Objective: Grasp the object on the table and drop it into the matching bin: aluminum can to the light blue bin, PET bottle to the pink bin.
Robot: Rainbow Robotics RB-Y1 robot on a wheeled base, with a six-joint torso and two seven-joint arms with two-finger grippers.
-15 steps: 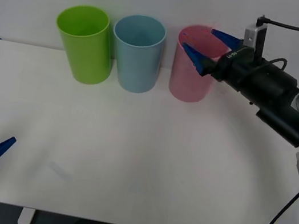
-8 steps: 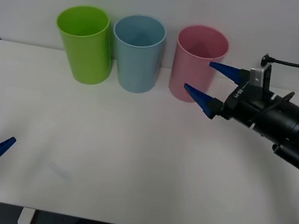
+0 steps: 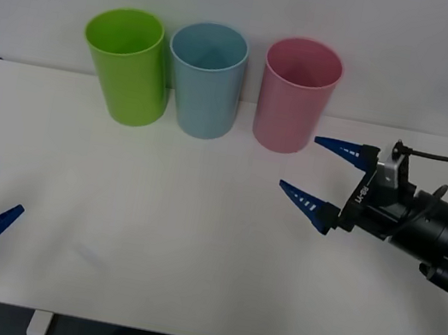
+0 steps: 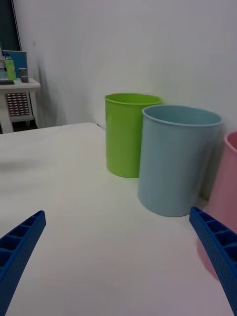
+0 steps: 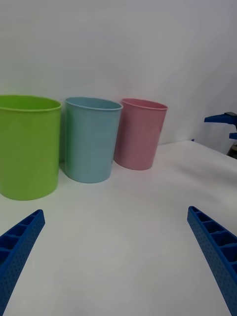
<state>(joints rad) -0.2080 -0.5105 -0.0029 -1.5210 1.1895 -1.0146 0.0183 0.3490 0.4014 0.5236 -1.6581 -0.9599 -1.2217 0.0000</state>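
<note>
The pink bin (image 3: 296, 102) stands at the back of the table (image 3: 194, 240), right of the light blue bin (image 3: 206, 86). My right gripper (image 3: 299, 162) hovers open and empty over the table, just in front of and to the right of the pink bin. In the right wrist view its gripper (image 4: 117, 212) faces the light blue bin (image 4: 175, 163), with the pink bin (image 4: 222, 197) at the edge. My left gripper (image 3: 6, 188) hovers open and empty over the table's front left. The object is out of view.
A lime green bin (image 3: 128, 68) stands left of the light blue one, and all three form a row along the back edge against a white wall. The left wrist view shows the same row: green (image 5: 27, 148), light blue (image 5: 91, 140), pink (image 5: 140, 136).
My right gripper has pulled away from over the pink bin's rim, moving down and toward the near right, staying open. The left arm has not moved.
</note>
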